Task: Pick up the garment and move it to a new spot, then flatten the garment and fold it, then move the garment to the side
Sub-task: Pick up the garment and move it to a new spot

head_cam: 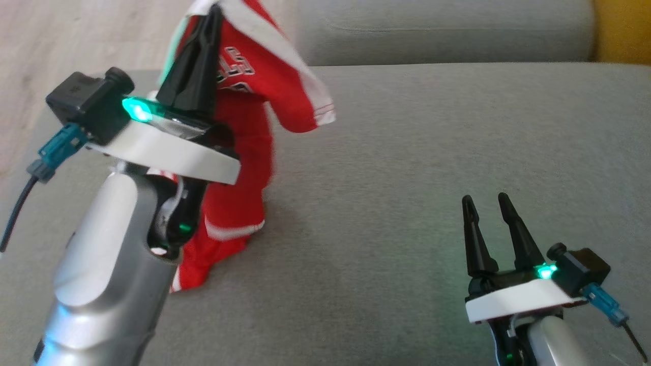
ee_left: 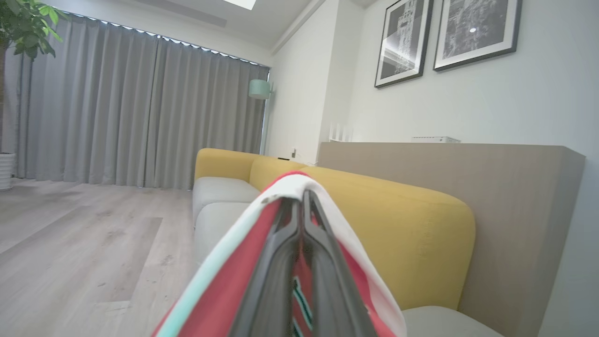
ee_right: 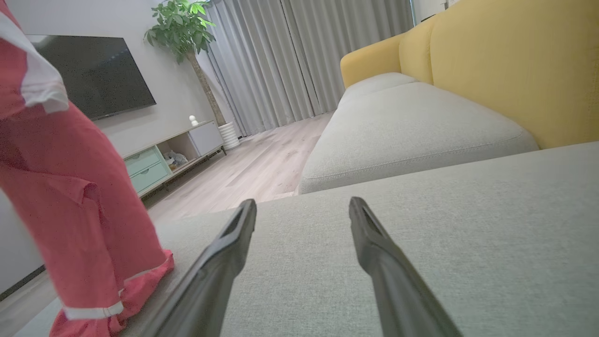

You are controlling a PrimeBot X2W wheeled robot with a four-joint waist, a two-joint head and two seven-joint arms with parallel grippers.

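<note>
The garment [head_cam: 244, 152], a red jersey with white sleeve trim and lettering, hangs from my left gripper [head_cam: 216, 12] at the upper left of the head view. That gripper is shut on the cloth near its top. The hem still rests bunched on the grey sofa seat [head_cam: 432, 178]. In the left wrist view the two fingers press together with red and white fabric [ee_left: 224, 290] draped over them. In the right wrist view the garment [ee_right: 70, 187] hangs at the far left. My right gripper [head_cam: 485, 201] stands open low at the right, above the seat, with nothing between its fingers.
The grey seat spreads wide to the right of the garment. A grey seat cushion [head_cam: 442, 30] runs along the far edge, with a yellow cushion [head_cam: 623, 30] at the corner. Wooden floor [head_cam: 66, 46] lies beyond the seat's left edge.
</note>
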